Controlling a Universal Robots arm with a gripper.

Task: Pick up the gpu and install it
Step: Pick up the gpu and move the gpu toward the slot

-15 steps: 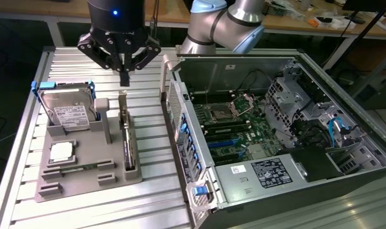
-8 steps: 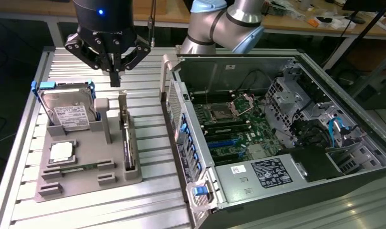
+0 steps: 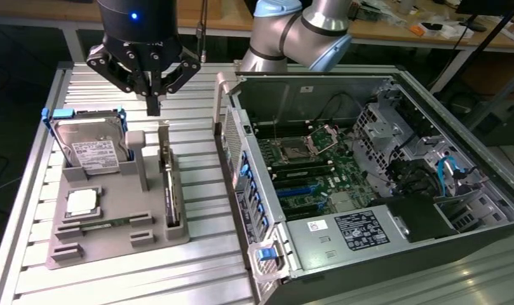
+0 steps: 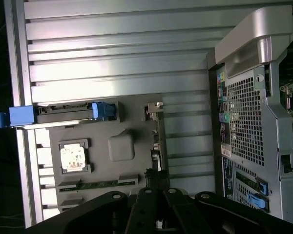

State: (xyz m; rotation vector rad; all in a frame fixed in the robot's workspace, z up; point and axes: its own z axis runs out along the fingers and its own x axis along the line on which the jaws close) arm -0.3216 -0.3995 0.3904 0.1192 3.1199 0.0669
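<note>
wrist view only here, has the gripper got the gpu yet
Observer: No. The exterior view shows the gripper shut and empty, hanging above the grey holder.
Operator: where's the gpu then
Observer: The gpu stands on edge in that holder, with a clear gap up to the gripper.
Operator: is the case open
Observer: Yes, the case lies with its side off and the motherboard exposed.

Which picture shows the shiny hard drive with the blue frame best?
The exterior view. There the hard drive stands in the grey holder with its silver face and white label turned to the camera. The wrist view looks down on it, so you see its thin edge and blue frame ends.
</note>
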